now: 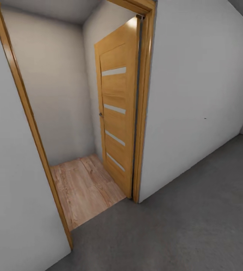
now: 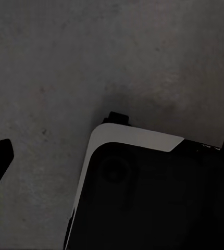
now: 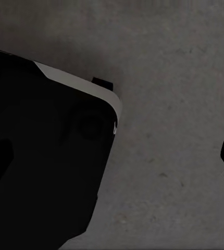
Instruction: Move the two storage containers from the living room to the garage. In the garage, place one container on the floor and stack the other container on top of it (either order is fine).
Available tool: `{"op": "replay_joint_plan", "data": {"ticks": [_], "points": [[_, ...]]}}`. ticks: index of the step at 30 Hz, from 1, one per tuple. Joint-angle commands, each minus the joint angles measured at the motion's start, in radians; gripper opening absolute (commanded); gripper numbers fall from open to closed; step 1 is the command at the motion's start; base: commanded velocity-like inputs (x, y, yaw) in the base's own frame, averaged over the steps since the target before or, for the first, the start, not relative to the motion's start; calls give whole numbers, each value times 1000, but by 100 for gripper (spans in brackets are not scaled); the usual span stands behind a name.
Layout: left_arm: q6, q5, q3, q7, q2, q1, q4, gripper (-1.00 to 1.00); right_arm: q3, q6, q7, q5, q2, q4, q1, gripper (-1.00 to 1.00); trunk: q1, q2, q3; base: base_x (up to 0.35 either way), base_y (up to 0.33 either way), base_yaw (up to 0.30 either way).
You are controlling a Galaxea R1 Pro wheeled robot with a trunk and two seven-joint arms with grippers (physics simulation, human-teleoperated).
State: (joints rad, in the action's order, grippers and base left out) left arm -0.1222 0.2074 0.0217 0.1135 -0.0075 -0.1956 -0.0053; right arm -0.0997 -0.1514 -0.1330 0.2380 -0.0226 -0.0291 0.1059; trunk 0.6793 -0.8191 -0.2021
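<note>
- Two pincers are carried low over the floor (image 2: 49, 62), beside the robot's dark base (image 3: 39, 166); two dark fingertips per wrist view are seen, wide apart, so both pincers are open.
- Grey concrete is followed by an open doorway (image 1: 80, 113) with an orange-wood door (image 1: 117, 113).
- Beyond it, wood planks (image 1: 84, 188) are seen; no storage containers are visible, so their direction cannot be judged.

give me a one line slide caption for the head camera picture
Open wooden door leading from the grey concrete floor onto a wood-plank floor beyond.
</note>
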Motion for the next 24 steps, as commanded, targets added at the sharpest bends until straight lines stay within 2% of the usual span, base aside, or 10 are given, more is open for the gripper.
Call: {"op": "replay_joint_plan", "data": {"ticks": [1,24], "points": [[-4,4,1,2,0,-1,1,100,-8,-4,-6,3,0,-3,1,100,1,-1,-1,310,0,-20],[-5,3,1,2,-2,-1,1,100,-9,-4,-7,4,0,-3,1,100,1,-1,-1,304,0,-1]]}}
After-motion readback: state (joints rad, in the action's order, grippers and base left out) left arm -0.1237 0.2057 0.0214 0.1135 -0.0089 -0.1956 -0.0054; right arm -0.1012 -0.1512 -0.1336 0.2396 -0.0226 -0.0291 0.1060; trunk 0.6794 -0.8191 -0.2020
